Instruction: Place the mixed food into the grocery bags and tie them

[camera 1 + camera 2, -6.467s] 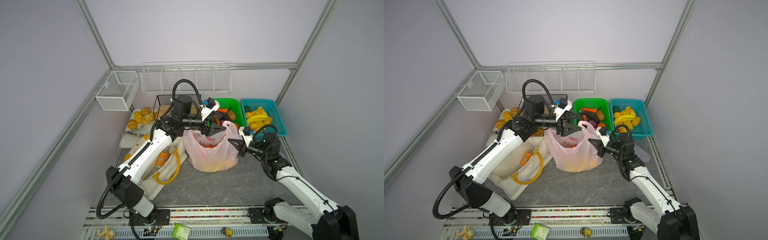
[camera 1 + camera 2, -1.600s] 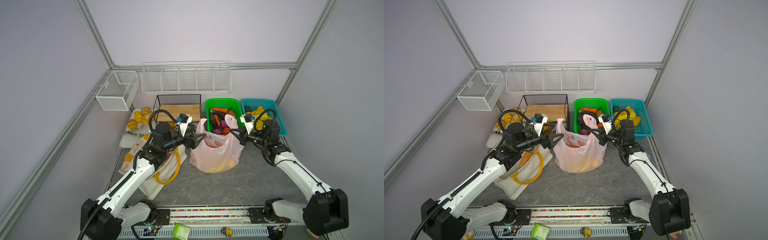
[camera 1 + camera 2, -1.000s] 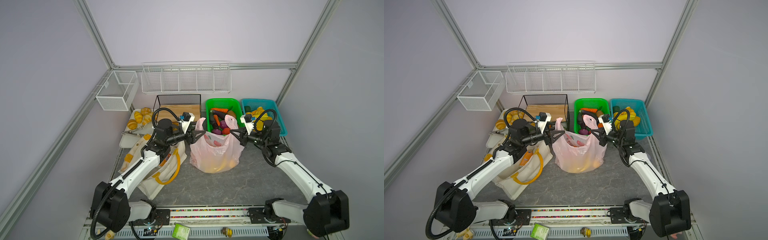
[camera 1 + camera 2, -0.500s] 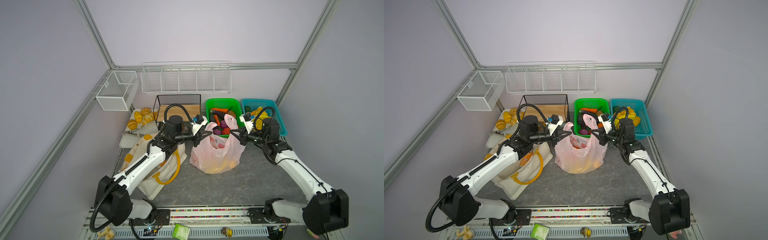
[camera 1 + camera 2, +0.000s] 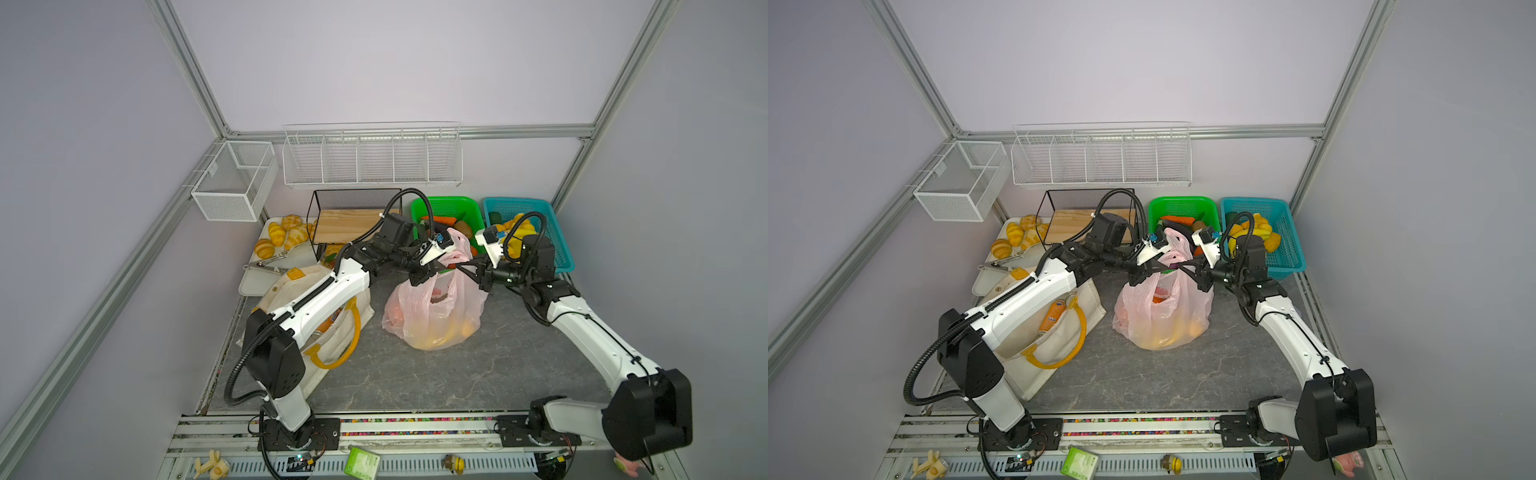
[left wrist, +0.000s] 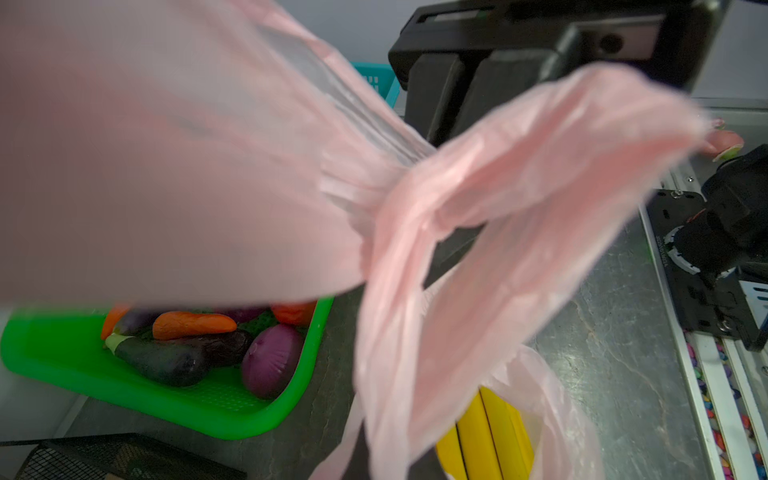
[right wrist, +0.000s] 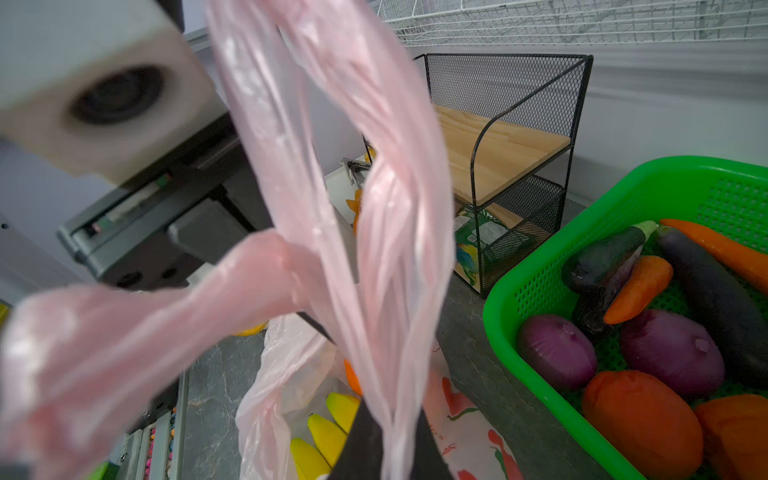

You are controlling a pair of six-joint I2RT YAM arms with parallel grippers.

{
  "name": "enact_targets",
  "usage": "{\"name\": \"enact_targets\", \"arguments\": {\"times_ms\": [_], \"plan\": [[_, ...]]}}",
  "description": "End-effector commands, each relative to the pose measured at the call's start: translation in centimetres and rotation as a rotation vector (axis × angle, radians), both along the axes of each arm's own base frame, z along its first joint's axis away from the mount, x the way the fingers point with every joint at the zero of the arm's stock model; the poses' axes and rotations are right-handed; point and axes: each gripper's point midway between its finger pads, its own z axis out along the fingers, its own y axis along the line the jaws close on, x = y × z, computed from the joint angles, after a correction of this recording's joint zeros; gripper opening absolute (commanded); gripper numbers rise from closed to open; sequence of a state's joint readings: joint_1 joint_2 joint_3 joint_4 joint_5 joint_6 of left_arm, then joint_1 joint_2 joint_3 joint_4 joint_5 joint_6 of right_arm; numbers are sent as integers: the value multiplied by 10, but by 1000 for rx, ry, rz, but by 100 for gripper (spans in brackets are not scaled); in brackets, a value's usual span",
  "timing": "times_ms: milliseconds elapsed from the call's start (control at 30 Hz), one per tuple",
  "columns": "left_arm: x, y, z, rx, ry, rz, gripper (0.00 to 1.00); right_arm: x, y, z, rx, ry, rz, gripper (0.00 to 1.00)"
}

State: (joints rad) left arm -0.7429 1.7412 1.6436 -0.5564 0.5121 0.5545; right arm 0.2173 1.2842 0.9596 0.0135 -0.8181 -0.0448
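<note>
The pink plastic bag [image 5: 432,316] stands mid-table with yellow and orange fruits [image 5: 1163,332] showing through it. Both grippers meet just above its mouth. My left gripper [image 5: 436,268] is shut on one bunched handle [image 6: 415,291], its fingers mostly hidden by plastic. My right gripper [image 5: 463,266] faces it, shut on the other handle [image 7: 386,249], with a dark fingertip [image 7: 357,440] at each side of the strip. The two handles cross between the grippers. The cream tote [image 5: 1034,374] with yellow handles lies to the left, an orange soda can [image 5: 1052,316] inside it.
A green basket [image 5: 444,200] of vegetables and a blue basket [image 5: 515,201] of fruit stand right behind the bag. A black mesh rack [image 5: 353,220] with a wooden shelf and a tray of croissants [image 5: 286,237] with tongs are at the back left.
My left gripper has moved right across the top of the pink bag and shut on its handle. The right gripper has barely moved.
</note>
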Motion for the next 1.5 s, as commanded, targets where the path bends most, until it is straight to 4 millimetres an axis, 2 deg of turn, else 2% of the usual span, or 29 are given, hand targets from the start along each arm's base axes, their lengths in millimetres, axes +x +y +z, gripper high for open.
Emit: {"name": "enact_targets", "arguments": {"times_ms": [0, 233, 367, 500, 533, 700, 900, 1100, 1233, 1467], "plan": [[-4, 3, -11, 92, -2, -20, 0, -4, 3, 0, 17, -51, 47, 13], [5, -5, -10, 98, 26, 2, 0, -5, 2, -10, 2, -72, 52, 22], [10, -4, -13, 122, 25, 25, 0, -7, 4, -3, 23, -99, 67, 31], [6, -6, -12, 130, 6, 17, 0, -6, 3, 1, 28, -115, 57, 40], [5, -7, -11, 130, -1, 17, 0, -8, 3, -7, 28, -96, 59, 43], [6, -13, -5, 117, 4, 30, 0, -11, 3, -9, 42, -114, 56, 50], [7, -14, -13, 150, 0, 33, 0, -3, 0, -3, 67, -124, -4, 57], [6, -13, -9, 148, -16, 26, 0, 1, -4, 7, 121, -159, -51, 66], [6, -12, -11, 152, -18, 25, 0, 1, -2, 17, 192, -172, -43, 68], [4, -12, -8, 143, -21, 20, 0, 5, 7, 23, 218, -179, -37, 76]]}}
